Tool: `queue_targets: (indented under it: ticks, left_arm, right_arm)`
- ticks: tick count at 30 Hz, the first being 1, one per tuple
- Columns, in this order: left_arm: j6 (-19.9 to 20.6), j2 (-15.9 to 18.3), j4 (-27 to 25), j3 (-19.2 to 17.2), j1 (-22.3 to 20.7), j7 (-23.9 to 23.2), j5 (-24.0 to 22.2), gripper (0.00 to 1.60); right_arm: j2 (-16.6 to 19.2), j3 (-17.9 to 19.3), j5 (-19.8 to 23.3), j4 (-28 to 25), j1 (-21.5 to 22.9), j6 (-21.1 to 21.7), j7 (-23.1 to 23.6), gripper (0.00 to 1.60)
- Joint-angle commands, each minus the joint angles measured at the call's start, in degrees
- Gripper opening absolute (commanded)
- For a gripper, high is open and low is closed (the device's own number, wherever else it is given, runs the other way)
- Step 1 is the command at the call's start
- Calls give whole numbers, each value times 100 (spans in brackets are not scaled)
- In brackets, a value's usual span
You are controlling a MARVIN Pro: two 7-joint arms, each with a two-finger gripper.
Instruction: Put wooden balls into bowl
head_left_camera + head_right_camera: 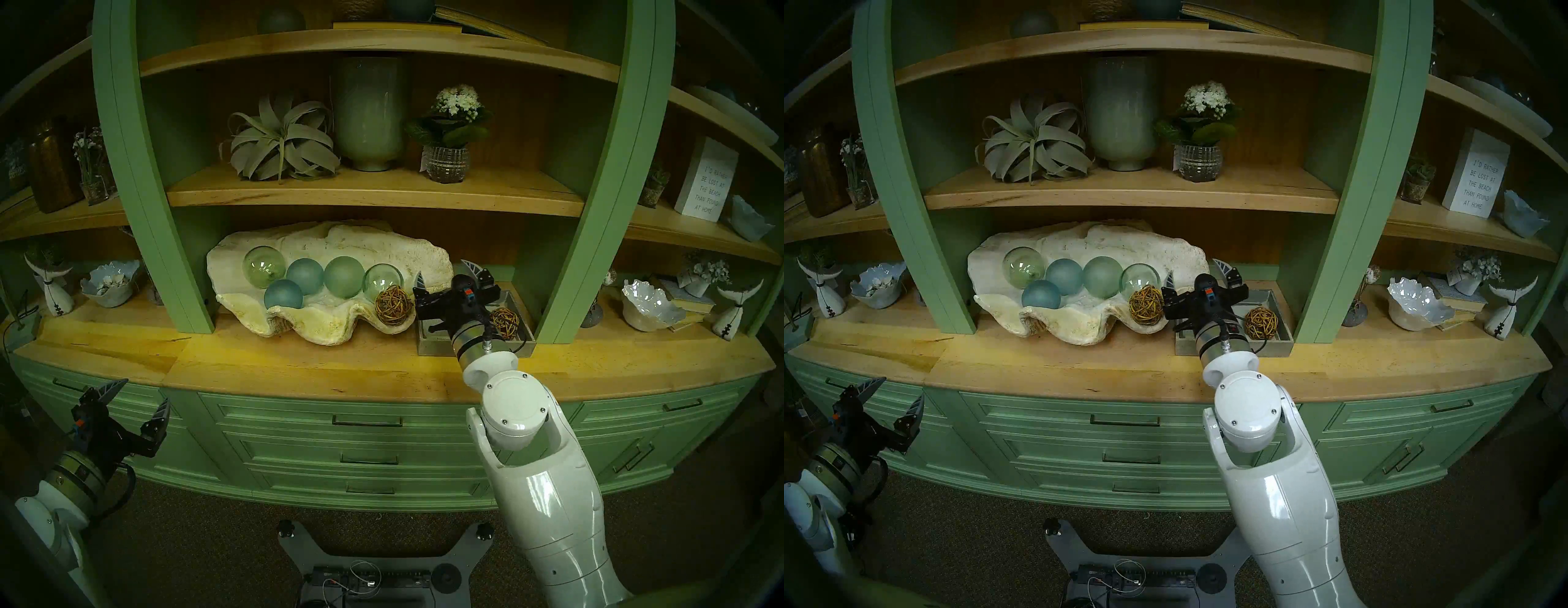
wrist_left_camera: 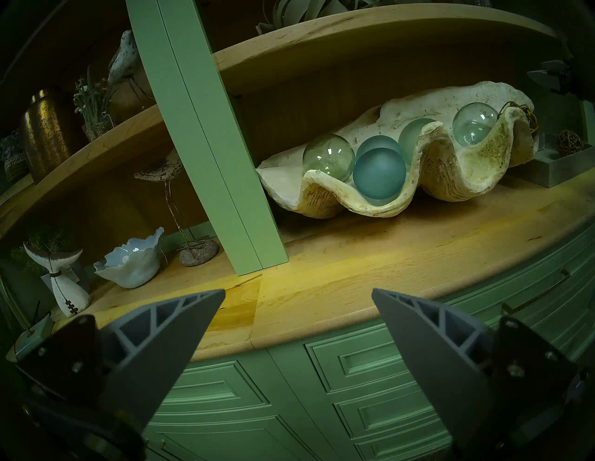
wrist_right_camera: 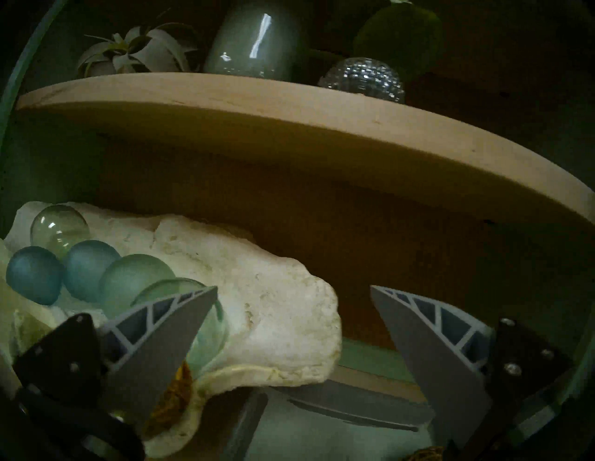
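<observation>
One woven rattan wooden ball [image 1: 393,305] [image 1: 1146,305] lies inside the right end of the bowl [image 1: 382,246] [image 1: 1144,242], a huge cream clam shell. The other wooden ball [image 1: 505,322] [image 1: 1261,322] rests in the grey tray [image 1: 430,347] [image 1: 1278,346] just right of the shell. My right gripper [image 1: 446,274] [image 1: 1195,275] [image 3: 293,287] hovers open over the tray, beside the shell's right end, holding nothing. In the right wrist view the shell [image 3: 273,315] fills the left. My left gripper [image 1: 140,399] [image 2: 298,289] hangs open, low in front of the drawers.
Several green and blue glass spheres [image 1: 305,276] fill the shell. A wooden shelf [image 1: 373,197] with a plant, a vase and flowers hangs close above. Green uprights [image 1: 572,254] flank the bay. Small white bowls and whale-tail figures stand in the side bays.
</observation>
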Motion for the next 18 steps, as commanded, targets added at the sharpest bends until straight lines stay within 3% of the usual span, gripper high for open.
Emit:
queue_targets:
  ticks: [1, 9, 18]
  left_arm:
    - [-16, 6, -155, -12, -12, -12, -36, 160]
    - [-13, 4, -160, -13, -10, -13, -37, 160]
    - [-17, 7, -154, -11, -13, -12, -35, 160]
  right_arm:
    - [-1, 426, 62, -293, -355, -62, -321, 160]
    - [-7, 820, 253, -53, -355, -137, -397, 160]
    - [-147, 1273, 794, 600, 210, 83, -350, 160]
